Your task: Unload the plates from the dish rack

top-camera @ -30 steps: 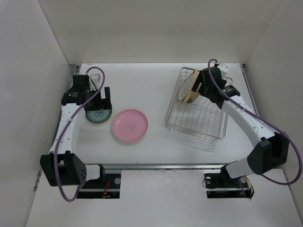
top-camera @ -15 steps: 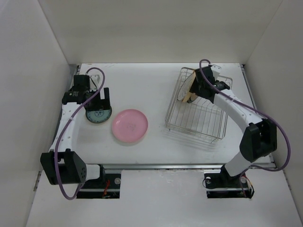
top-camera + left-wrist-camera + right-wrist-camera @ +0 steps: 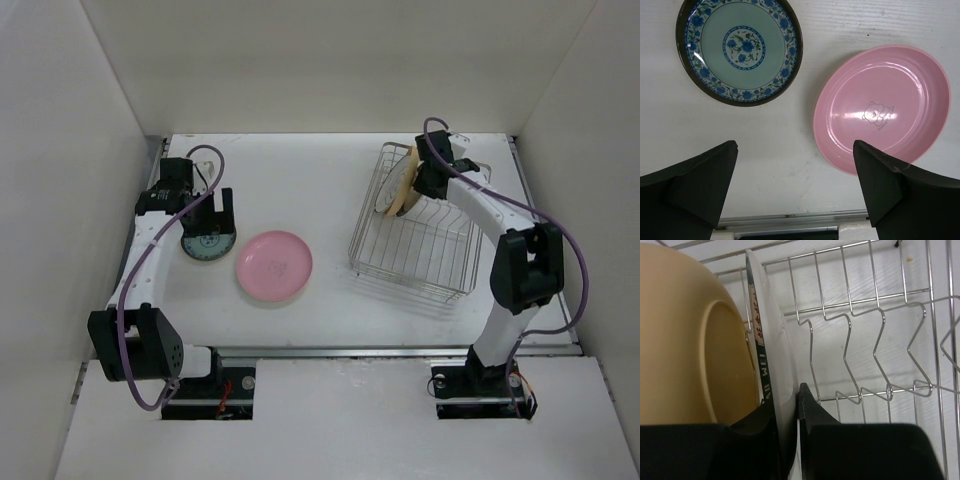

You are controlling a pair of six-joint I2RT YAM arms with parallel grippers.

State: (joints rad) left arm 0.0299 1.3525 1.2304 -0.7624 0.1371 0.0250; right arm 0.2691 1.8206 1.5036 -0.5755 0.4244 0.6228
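Note:
The dish rack (image 3: 421,252) stands at the back right. A cream plate (image 3: 680,340) and a white dark-rimmed plate (image 3: 774,352) stand upright at its far-left end. My right gripper (image 3: 786,396) is shut on the white plate's rim, one finger on each face; from above, the right gripper (image 3: 421,180) sits beside the upright plates (image 3: 398,188). A teal patterned plate (image 3: 740,47) and a pink plate (image 3: 885,107) lie flat on the table at left. My left gripper (image 3: 795,185) hangs open above the teal plate, holding nothing.
The wire tines (image 3: 867,365) to the right of the held plate hold nothing. White walls enclose the table on three sides. A metal rail (image 3: 790,220) runs along the near table edge.
The right gripper has moved in over the rack's far-left end and closed on the white plate's rim. The left arm has barely moved and stays open.

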